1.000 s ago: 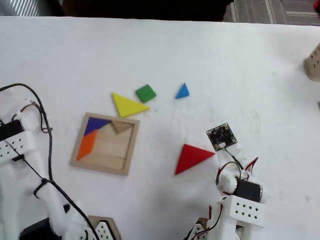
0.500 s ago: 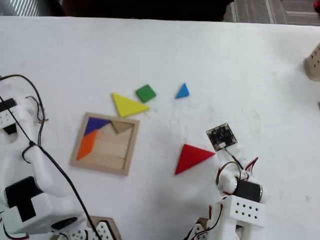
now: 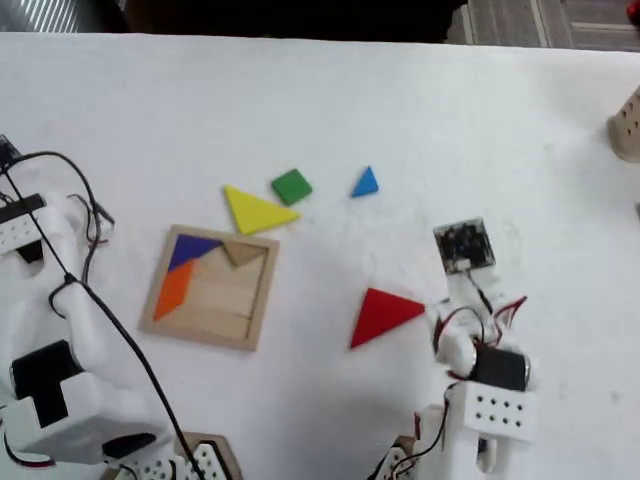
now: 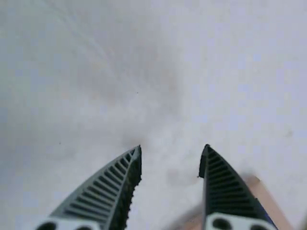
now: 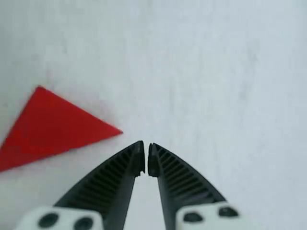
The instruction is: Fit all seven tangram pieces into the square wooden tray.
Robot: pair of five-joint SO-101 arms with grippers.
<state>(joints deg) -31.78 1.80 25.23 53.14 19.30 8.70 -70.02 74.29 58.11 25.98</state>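
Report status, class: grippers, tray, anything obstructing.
Left gripper open, empty. Right gripper shut, empty, near red triangle. Tray part-filled; yellow triangle, green square, blue triangle also outside. Nothing blocking tray.

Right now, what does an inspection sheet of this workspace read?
Surface: white table.
Job's things: wooden tray holds purple piece, orange piece, brown triangle; yellow triangle, green square, blue triangle, red triangle lie outside.
Clutter: perforated wooden object at right edge.
Grippers: left gripper open over bare table; right gripper shut beside red triangle.
Cables: black cable across left arm; red wires on right arm.
Surroundings: dark floor beyond far edge.
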